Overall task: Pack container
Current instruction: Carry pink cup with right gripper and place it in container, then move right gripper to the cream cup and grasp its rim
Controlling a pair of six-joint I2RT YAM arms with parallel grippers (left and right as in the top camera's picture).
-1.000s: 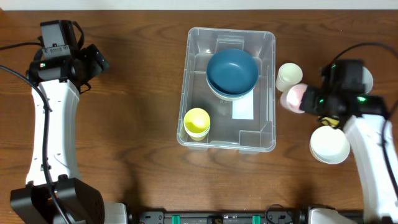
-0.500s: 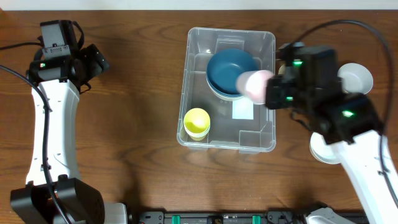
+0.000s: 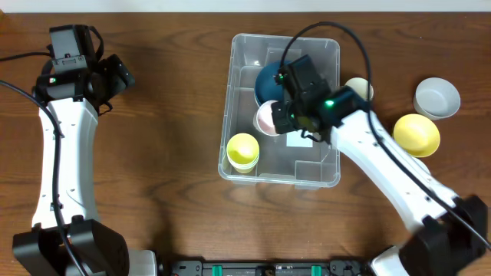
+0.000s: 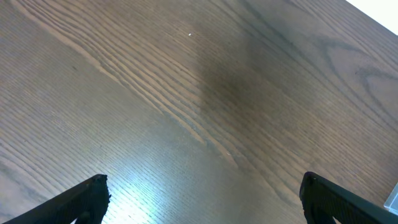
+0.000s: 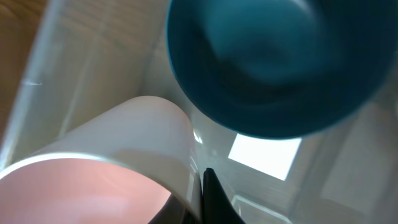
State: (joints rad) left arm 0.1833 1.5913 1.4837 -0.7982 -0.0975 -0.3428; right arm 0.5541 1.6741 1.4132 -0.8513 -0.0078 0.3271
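Observation:
The clear container [image 3: 239,46] stands at the table's middle, with a blue bowl [image 3: 272,80] and a yellow cup [image 3: 243,150] inside. My right gripper [image 3: 278,116] is over the container's middle, shut on the rim of a pink cup [image 3: 265,118]. In the right wrist view the pink cup [image 5: 93,180] fills the lower left, one finger [image 5: 214,199] pressed on its wall, above the blue bowl [image 5: 273,68] and the container's white label [image 5: 264,155]. My left gripper [image 3: 115,77] is open and empty at the far left; its fingertips [image 4: 202,196] frame bare wood.
Right of the container lie a cream cup [image 3: 359,88], a yellow bowl [image 3: 416,133] and a white bowl [image 3: 437,97]. The right arm stretches diagonally from the front right corner across the container's right wall.
My right gripper has carried the pink cup from beside the container's right side leftward, over the wall to above the container. The yellow bowl is now uncovered. The left arm has not moved.

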